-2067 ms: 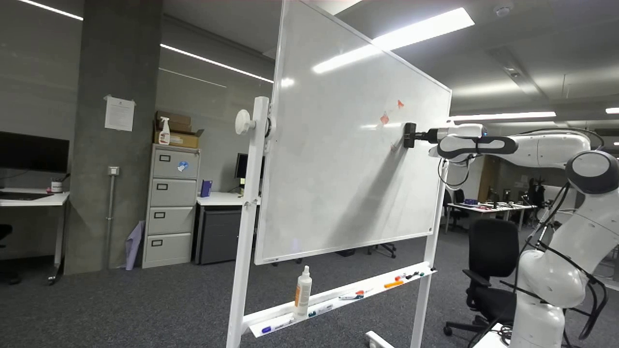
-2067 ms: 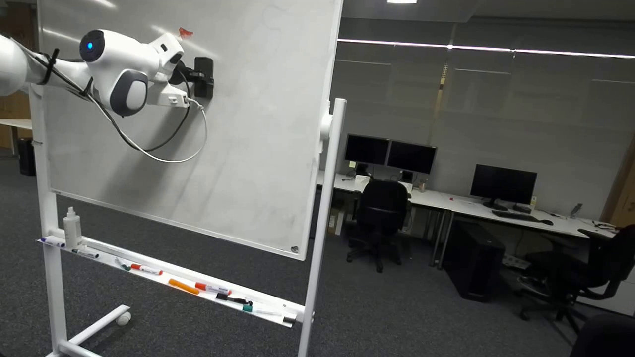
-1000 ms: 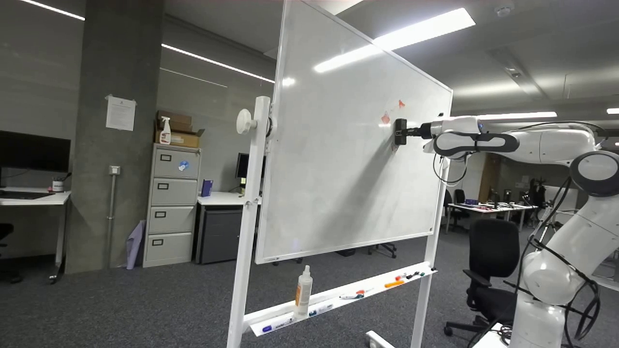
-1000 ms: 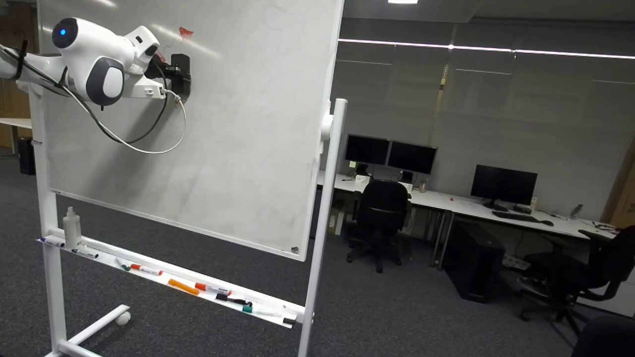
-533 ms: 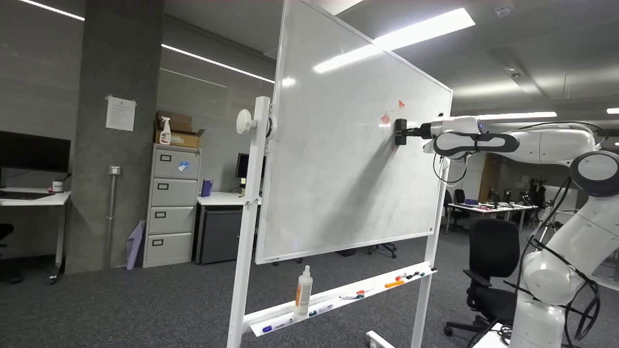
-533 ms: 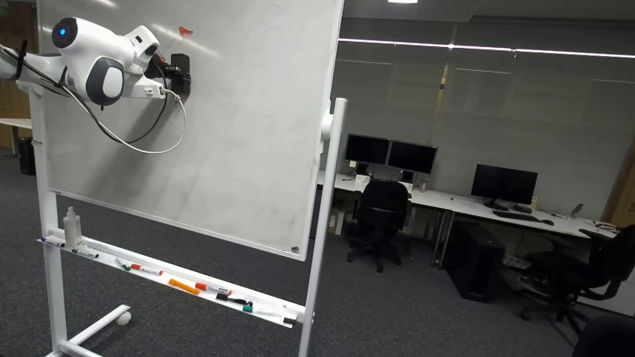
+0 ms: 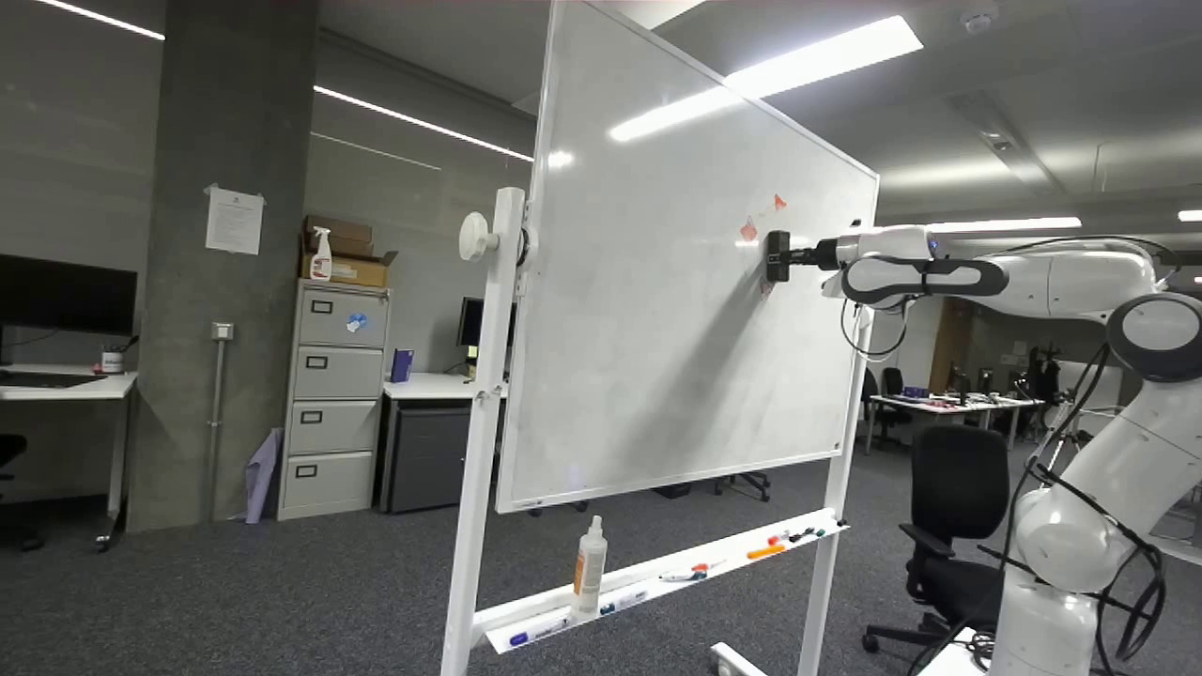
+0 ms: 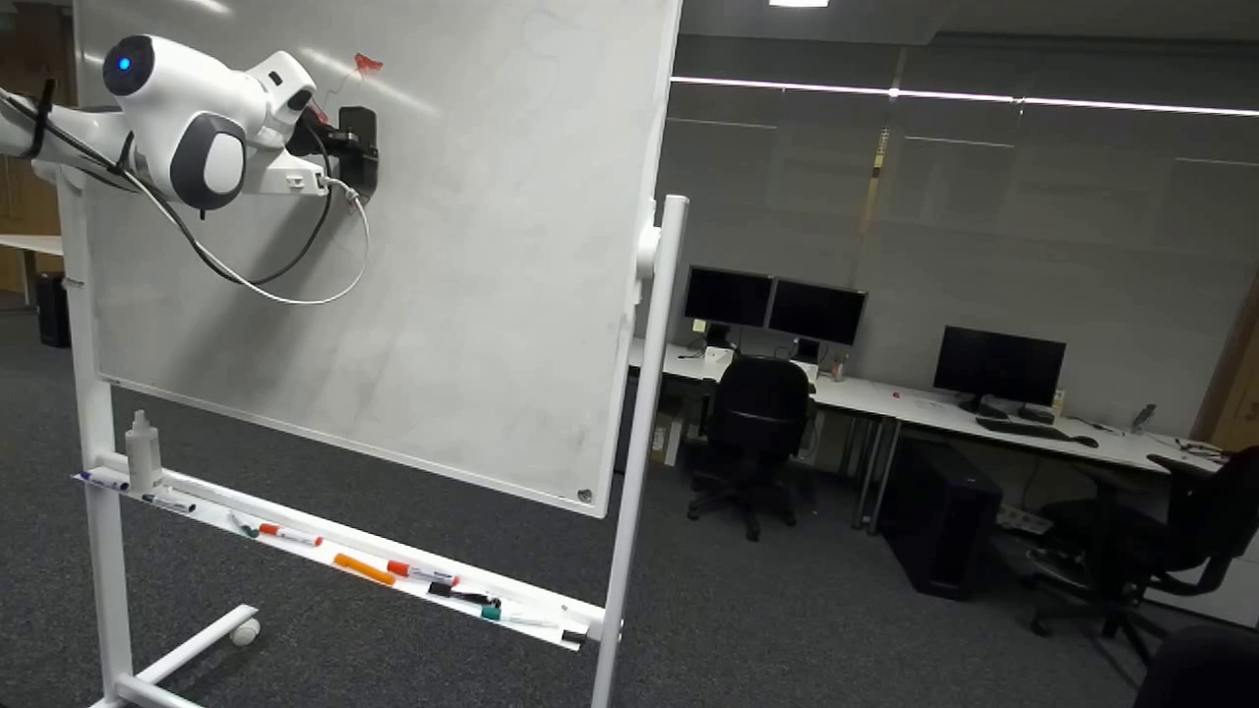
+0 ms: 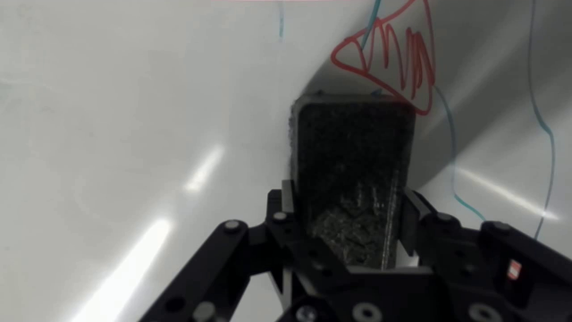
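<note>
Fingers (image 9: 287,197) grip the black eraser (image 9: 353,147) on both sides. It stands upright at the whiteboard (image 8: 492,295), one corner beside a red hatched drawing (image 9: 403,71); surface contact cannot be confirmed.

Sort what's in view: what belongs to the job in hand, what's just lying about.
In use:
gripper
black block it holds
whiteboard
red scribble at the block's edge, probably

Not involved:
bottle and orange marker on the tray
office chair
filing cabinet
</note>
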`<state>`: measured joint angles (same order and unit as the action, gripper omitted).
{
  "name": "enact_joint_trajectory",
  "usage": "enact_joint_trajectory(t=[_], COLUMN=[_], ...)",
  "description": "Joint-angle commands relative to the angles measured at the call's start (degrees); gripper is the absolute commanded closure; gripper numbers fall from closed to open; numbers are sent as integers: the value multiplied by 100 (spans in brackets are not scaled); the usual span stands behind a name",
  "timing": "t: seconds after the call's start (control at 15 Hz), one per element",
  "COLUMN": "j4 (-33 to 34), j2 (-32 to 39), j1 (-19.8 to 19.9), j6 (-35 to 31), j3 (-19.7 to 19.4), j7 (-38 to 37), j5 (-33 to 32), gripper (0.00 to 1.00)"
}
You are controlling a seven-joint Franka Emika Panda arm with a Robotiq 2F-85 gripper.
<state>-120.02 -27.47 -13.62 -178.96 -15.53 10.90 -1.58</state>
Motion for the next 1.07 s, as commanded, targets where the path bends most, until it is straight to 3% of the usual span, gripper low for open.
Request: enact_joint_trajectory(t=[0.0,0.4,1.0], j4=[227,710,1577], j2=[61,245,631], j1=[-261,-477,-488], j6=[-6,-29,115], j3=[-174,-198,-211], j7=[186,266,261], j5=[13,-22,-39], gripper=[69,69,69])
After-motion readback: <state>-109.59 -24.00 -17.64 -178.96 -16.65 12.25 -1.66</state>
